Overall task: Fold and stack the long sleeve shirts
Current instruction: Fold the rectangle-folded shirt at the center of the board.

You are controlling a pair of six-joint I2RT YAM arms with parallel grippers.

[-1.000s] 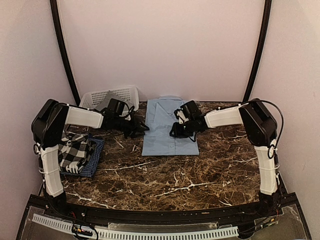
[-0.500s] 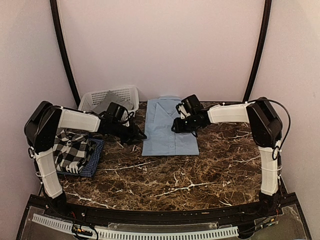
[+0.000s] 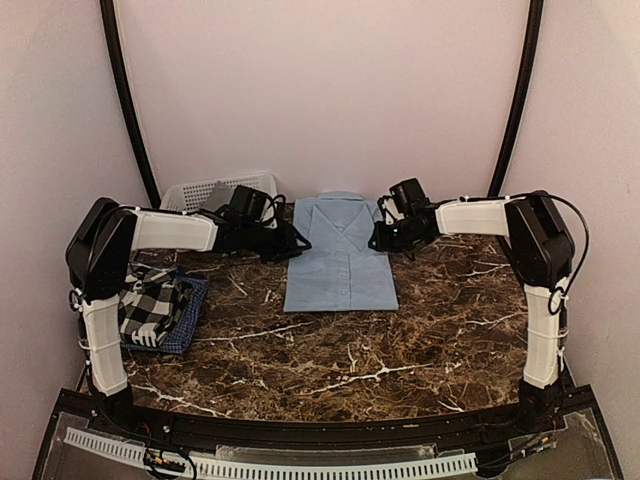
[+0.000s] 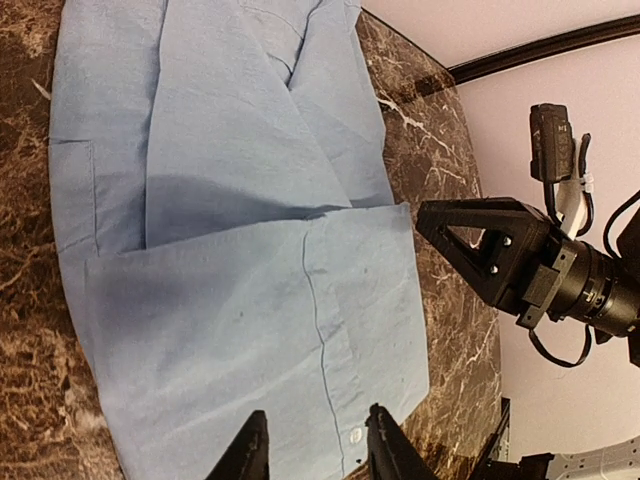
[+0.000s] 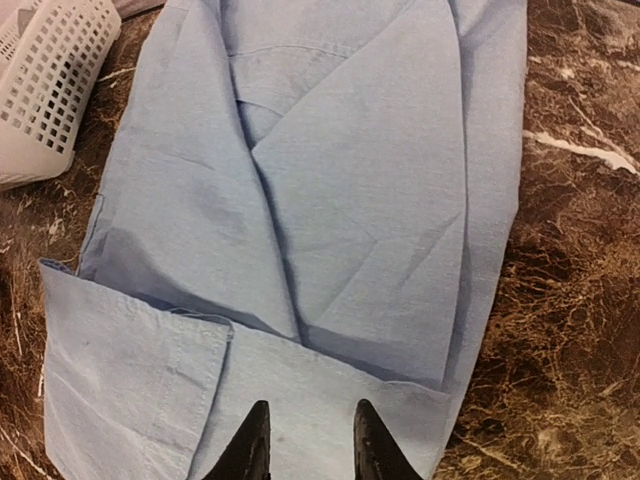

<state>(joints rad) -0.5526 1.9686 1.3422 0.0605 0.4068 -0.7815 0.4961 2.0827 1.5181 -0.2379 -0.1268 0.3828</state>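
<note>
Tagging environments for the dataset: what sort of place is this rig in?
Likely a lab test booth, not a home: plain pale walls enclosing a marble-pattern table, black frame poles, and the left arm and right arm mounted at its near edge.
</note>
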